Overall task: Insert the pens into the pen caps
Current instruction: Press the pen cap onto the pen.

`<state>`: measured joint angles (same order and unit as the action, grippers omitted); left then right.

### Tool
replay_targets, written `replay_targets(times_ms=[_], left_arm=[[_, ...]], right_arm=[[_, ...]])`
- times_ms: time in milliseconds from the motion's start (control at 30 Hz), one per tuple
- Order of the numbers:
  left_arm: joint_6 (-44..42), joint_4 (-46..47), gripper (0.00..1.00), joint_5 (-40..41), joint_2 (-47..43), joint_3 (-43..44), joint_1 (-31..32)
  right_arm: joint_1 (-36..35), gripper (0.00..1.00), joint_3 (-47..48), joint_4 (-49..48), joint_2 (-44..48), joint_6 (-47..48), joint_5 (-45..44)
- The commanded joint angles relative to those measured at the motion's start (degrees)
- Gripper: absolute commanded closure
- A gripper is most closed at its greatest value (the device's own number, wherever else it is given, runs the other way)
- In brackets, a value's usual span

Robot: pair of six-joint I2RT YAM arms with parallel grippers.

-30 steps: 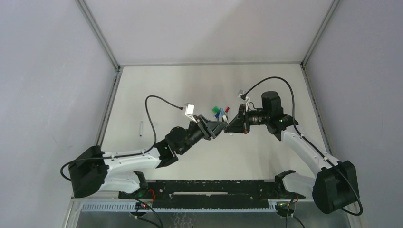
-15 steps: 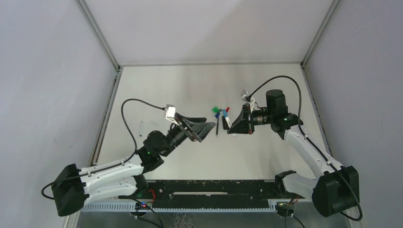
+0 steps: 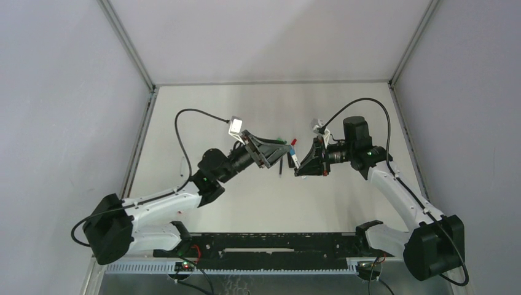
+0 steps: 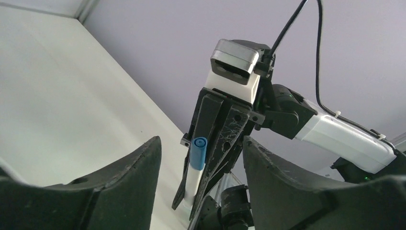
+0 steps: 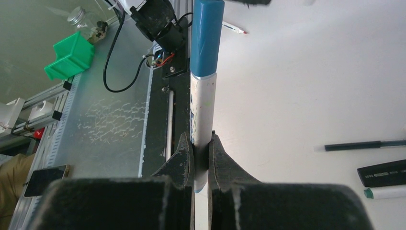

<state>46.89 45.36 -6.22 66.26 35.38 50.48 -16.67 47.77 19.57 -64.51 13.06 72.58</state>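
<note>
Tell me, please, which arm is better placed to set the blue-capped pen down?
Right. The right gripper is shut on the blue-capped pen at its white barrel, while the left gripper is still open and empty, just closing around the cap end.

From above, the left hand (image 3: 284,149) lies over most of the pen caps (image 3: 280,140), leaving a green sliver too small to make out. At the right wrist, the blue-capped pen (image 5: 205,72) runs off the top edge, its lower end buried between the fingers (image 5: 181,160) of the right hand (image 5: 201,140). A black pen (image 5: 364,144), black marker (image 5: 383,173) and green-tipped marker (image 5: 385,192) are cut by the right edge.
</note>
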Motion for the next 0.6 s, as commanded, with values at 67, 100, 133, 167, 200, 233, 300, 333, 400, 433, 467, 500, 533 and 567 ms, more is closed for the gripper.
replay_targets(times_ms=[67,100,133,167,200,233,300,333,400,433,467,500,533,567], left_arm=[[3.91,5.7,0.42,-4.66,5.17,5.01,-0.12],[4.13,5.96,0.44,-4.72,5.61,5.13,-0.04],[4.29,6.16,0.47,-4.76,5.97,5.29,0.01],[4.34,6.29,0.49,-4.77,6.25,5.27,0.1],[4.37,6.31,0.51,-4.79,6.45,5.3,0.06],[4.35,6.27,0.54,-4.85,6.62,5.29,0.06],[4.35,6.31,0.58,-4.83,6.84,5.23,0.06],[4.35,6.32,0.59,-4.98,6.93,5.19,0.06],[4.35,6.32,0.64,-5.06,7.21,5.31,0.1],[4.35,6.3,0.67,-5.16,7.29,5.32,0.15],[4.35,6.31,0.7,-5.27,7.45,5.36,0.07],[4.35,6.32,0.74,-5.37,7.6,5.4,0.15],[4.27,6.27,0.8,-5.48,7.77,5.45,0.09],[4.18,5.88,0.88,-5.55,7.97,5.53,0.06]], right_arm=[[-0.38,1.0,2.25,0.03,0.12,1.45,1.37],[-0.38,1.0,2.24,-0.04,0.12,1.38,1.34],[-0.43,1.0,2.24,-0.1,0.04,1.36,1.34],[-0.47,1.0,2.31,-0.14,-0.04,1.28,1.3],[-0.54,1.0,2.25,-0.15,-0.15,1.21,1.19],[-0.6,1.0,2.32,-0.17,-0.22,1.18,1.2],[-0.75,1.0,2.31,-0.3,-0.34,1.15,0.98],[-0.81,1.0,2.33,-0.21,-0.47,1.16,0.85],[-0.93,1.0,2.48,0.15,-0.64,1.29,0.69],[-0.91,1.0,2.55,0.2,-0.7,1.41,0.63],[-0.92,1.0,2.51,0.23,-0.7,1.44,0.5],[-0.91,1.0,2.58,0.21,-0.7,1.41,0.48],[-0.91,1.0,2.59,0.25,-0.61,1.44,0.28],[-0.93,1.0,2.79,0.47,-0.61,1.44,0.02]])
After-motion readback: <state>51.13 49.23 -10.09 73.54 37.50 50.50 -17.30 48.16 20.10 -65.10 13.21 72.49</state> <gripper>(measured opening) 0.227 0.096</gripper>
